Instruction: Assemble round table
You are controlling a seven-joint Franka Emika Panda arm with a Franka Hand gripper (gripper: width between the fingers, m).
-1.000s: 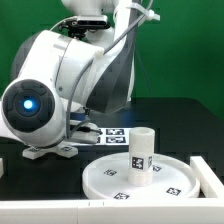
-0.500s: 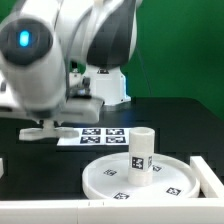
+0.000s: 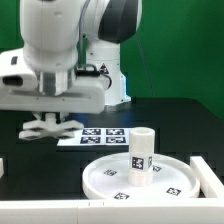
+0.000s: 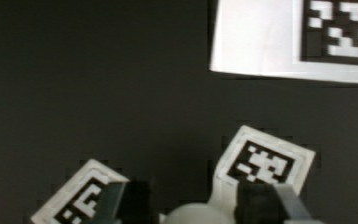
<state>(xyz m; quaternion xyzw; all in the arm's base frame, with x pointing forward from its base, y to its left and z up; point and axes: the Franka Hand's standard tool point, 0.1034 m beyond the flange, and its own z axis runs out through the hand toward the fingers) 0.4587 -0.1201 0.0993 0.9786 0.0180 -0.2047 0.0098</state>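
Observation:
The large rimmed round disc point(image 3: 110, 178) lies flat at the front of the black table. The short cylinder leg point(image 3: 142, 152) stands upright at its middle, tagged on its side. My gripper point(image 3: 50, 117) hangs at the exterior view's left, shut on the cross-shaped foot point(image 3: 50, 128), which it holds just above the table, beside the marker board point(image 3: 100, 135). In the wrist view my gripper point(image 4: 202, 196) has its dark fingers point(image 4: 265, 198) on either side of the foot's white hub point(image 4: 197, 214). Two tagged foot arms point(image 4: 265, 160) spread outward.
The marker board also shows in the wrist view point(image 4: 309, 40). A white block point(image 3: 211, 176) stands against the disc at the exterior view's right. A white ledge point(image 3: 50, 211) runs along the front. The robot's body fills the back left.
The arm has swung and turned upright. The gripper has carried the cross-shaped foot up and forward, toward the front edge. The disc and leg have not moved.

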